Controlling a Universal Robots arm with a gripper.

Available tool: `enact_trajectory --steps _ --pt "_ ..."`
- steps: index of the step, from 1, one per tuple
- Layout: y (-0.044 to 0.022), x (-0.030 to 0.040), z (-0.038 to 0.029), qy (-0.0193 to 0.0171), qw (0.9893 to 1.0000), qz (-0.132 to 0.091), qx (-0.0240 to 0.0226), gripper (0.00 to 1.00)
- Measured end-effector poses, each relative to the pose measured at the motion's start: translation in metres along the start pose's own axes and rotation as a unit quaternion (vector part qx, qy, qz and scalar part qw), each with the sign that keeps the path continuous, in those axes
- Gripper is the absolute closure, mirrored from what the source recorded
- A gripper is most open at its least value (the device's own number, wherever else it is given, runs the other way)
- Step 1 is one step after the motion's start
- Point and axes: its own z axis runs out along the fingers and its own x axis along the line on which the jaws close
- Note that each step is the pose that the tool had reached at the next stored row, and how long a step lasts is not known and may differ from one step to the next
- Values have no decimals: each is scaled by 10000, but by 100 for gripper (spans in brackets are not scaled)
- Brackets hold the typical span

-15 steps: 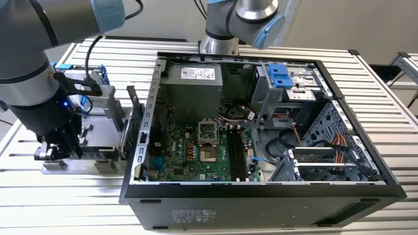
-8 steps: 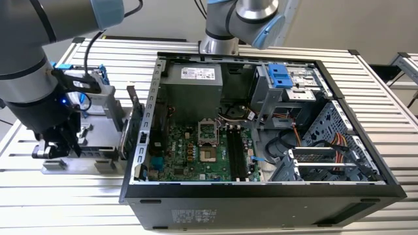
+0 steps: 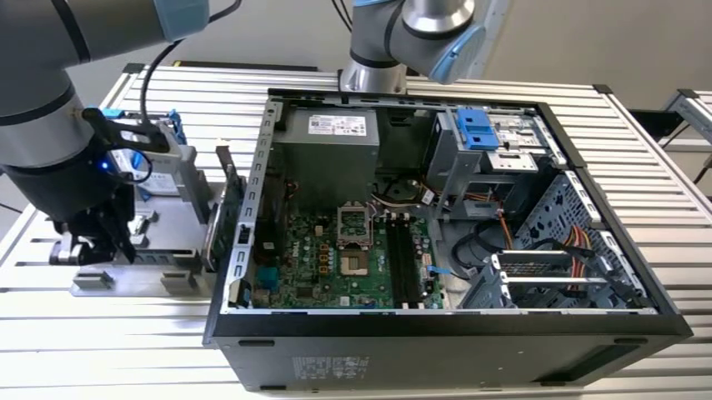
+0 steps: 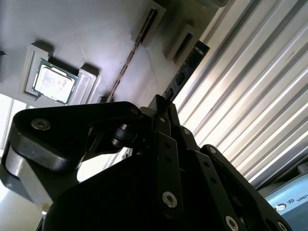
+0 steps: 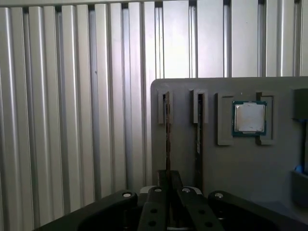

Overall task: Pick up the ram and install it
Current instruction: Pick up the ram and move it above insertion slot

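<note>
The ram (image 5: 167, 130) is a thin dark-blue stick held on edge above the outer slot of a grey holder (image 5: 231, 163). In the second wrist view the ram (image 4: 186, 67) runs along the holder's edge beside the ribbed table. My gripper (image 5: 168, 179) is over the middle of the stick with its fingers (image 4: 161, 110) close together on both sides, shut on it. In the exterior view my gripper (image 3: 98, 250) hangs low over the holder (image 3: 156, 279), to the left of the open computer case (image 3: 445, 325). The long black memory slots (image 3: 403, 258) lie on the green motherboard inside.
A second slot (image 5: 198, 127) lies right beside the ram. A square silver processor (image 5: 249, 118) sits in its own recess. A hard drive in a blue frame (image 3: 156, 158) and an upright card (image 3: 228, 208) stand between my gripper and the case wall. Another arm's base (image 3: 373, 75) stands behind the case.
</note>
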Motion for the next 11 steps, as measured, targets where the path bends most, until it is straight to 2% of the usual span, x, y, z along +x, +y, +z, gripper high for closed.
enact_trajectory --steps 11 --pt "1 1 -29 0 10000 0 0 100"
